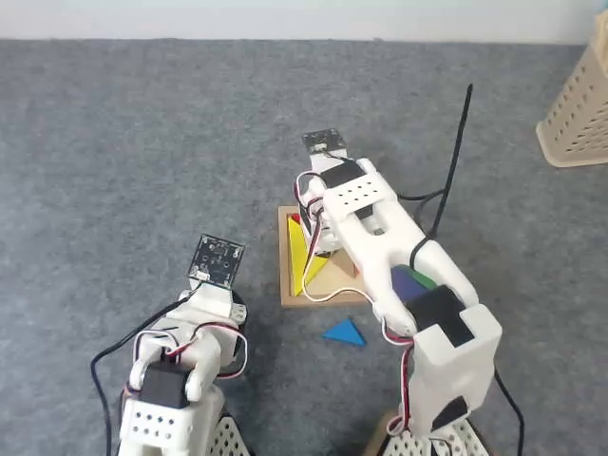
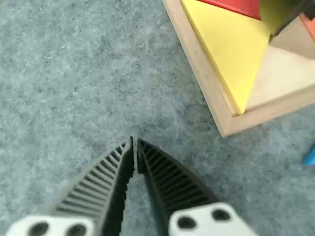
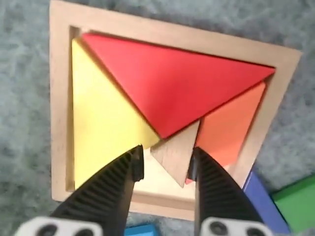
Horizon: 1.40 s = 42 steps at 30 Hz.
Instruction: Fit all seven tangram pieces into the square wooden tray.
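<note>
Here the tray (image 1: 285, 285) lies on the grey carpet (image 1: 142, 142) near the middle of the high view, and the right arm (image 1: 380, 228) stretches over it. In its wrist view the right claw (image 3: 166, 162) hangs above the tray with the jaws moderately apart. Between them sits a pale wooden triangle (image 3: 174, 150). It seems to touch one finger (image 3: 206, 182), but there is a small gap to the other one, so it is not squeezed. I cannot tell if this triangle rests on the tray floor or is lifted a little. Inside the tray, a big red triangle (image 3: 172, 83) lies along one side and a big yellow triangle (image 3: 103, 128) along the neighbouring side, and the two meet on a slanted edge. An orange piece (image 3: 229, 128) lies along another side beside the red one. Outside the tray, a dark blue piece (image 3: 263, 201) and a green piece (image 3: 295, 204) lie together on the carpet just beside a tray corner, under the right arm. A light blue triangle (image 1: 344, 332) lies alone on the carpet, near the tray's front edge but apart from it. The left claw (image 2: 134, 143) has its jaws closed together with nothing between them, low over the carpet, near a tray corner and not touching it. A basket (image 1: 579, 104) stands at the far right edge.
</note>
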{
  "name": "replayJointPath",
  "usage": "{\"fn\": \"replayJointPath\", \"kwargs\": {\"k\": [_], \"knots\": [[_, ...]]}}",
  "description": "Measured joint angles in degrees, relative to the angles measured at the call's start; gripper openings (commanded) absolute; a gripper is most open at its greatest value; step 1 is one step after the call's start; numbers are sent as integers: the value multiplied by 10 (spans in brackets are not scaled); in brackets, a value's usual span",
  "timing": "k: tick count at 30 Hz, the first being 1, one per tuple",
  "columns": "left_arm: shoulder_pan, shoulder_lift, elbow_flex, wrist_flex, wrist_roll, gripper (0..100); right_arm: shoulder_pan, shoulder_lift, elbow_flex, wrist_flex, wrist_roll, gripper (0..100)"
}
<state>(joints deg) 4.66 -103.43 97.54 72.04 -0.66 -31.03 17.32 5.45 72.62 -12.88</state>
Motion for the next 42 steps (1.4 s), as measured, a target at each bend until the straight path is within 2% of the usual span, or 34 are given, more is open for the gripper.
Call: {"fn": "replayJointPath", "kwargs": {"k": [3, 8, 10, 15, 19, 26, 40, 42], "knots": [[0, 0, 0, 0, 0, 12, -1, 0, 0, 1, 0, 147], [0, 0, 0, 0, 0, 12, -1, -11, 8, 10, 0, 1], [0, 0, 0, 0, 0, 12, -1, -37, 29, 6, 4, 23], [0, 0, 0, 0, 0, 12, -4, -92, 129, -65, 43, 9], [0, 0, 0, 0, 0, 12, -4, -96, 158, -83, 60, 7], [0, 0, 0, 0, 0, 12, 33, -69, 151, -91, 69, 7], [0, 0, 0, 0, 0, 12, 40, -33, 97, -91, 92, 12], [0, 0, 0, 0, 0, 12, 39, -47, 97, -86, 92, 41]]}}
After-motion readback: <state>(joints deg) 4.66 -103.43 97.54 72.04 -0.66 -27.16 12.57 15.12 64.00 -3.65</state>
